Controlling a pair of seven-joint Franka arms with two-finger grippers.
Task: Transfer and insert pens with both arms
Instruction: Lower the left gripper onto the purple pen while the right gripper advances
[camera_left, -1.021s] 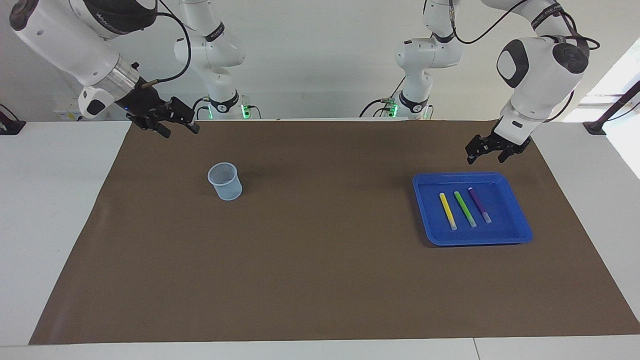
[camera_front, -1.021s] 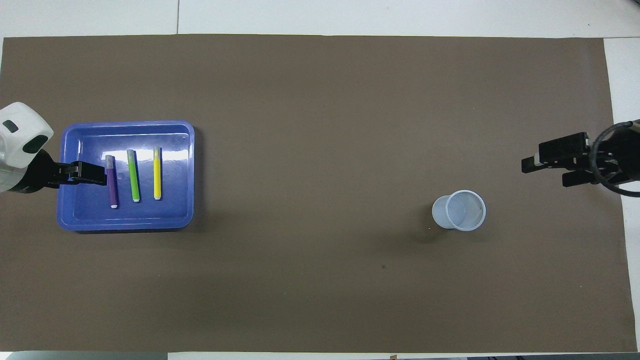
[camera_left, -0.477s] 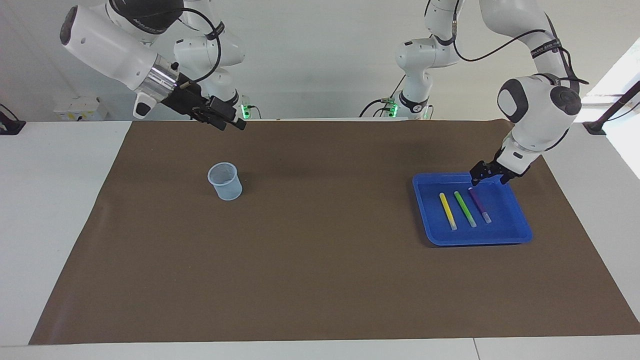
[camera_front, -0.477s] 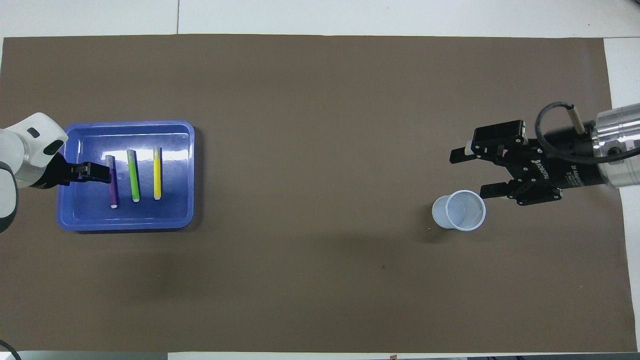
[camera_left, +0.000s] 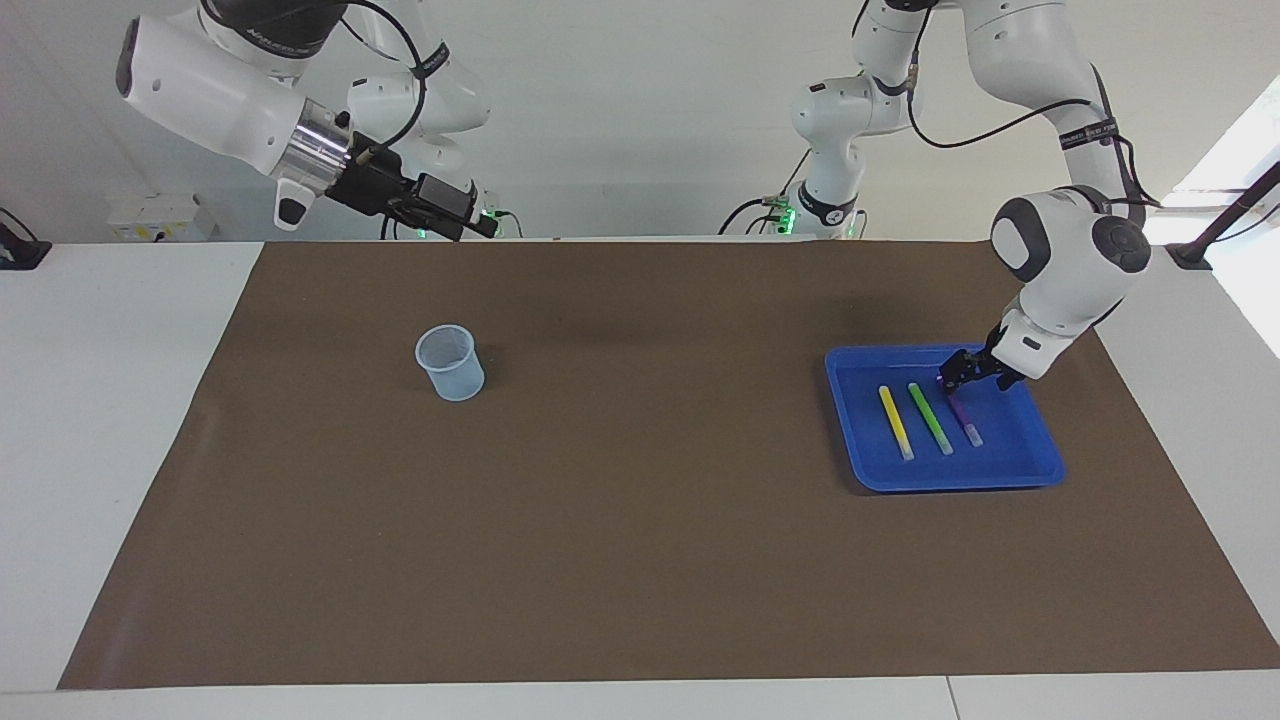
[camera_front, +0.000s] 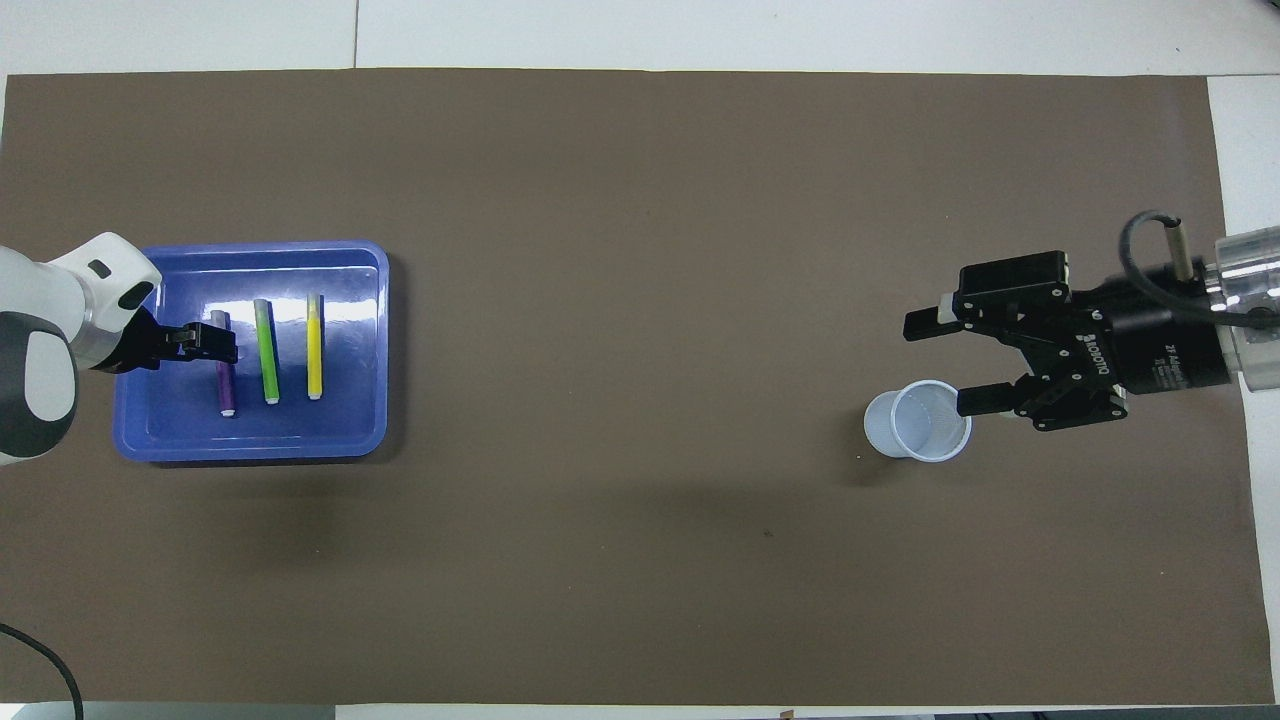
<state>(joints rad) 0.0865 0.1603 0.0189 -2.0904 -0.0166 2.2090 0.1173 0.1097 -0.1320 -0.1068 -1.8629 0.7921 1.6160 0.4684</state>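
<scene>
Three pens lie side by side in the blue tray (camera_left: 1000, 470) (camera_front: 350, 430): yellow (camera_left: 896, 422) (camera_front: 314, 347), green (camera_left: 930, 418) (camera_front: 266, 350) and purple (camera_left: 965, 424) (camera_front: 226, 385). My left gripper (camera_left: 952, 383) (camera_front: 222, 345) is low above the tray, open, over the purple pen's middle. That pen still lies flat; the fingers are not touching it. My right gripper (camera_left: 478, 224) (camera_front: 938, 363) hangs high and open over the mat, beside the pale-blue cup (camera_left: 450, 362) (camera_front: 918, 420).
The cup stands upright toward the right arm's end of the brown mat (camera_left: 640, 520) (camera_front: 640, 560). The tray sits toward the left arm's end. White table shows around the mat's edges.
The left gripper has come down toward the purple pen, still above it. The right gripper has swung inward from the mat's end to beside the cup. Pens and cup have not moved.
</scene>
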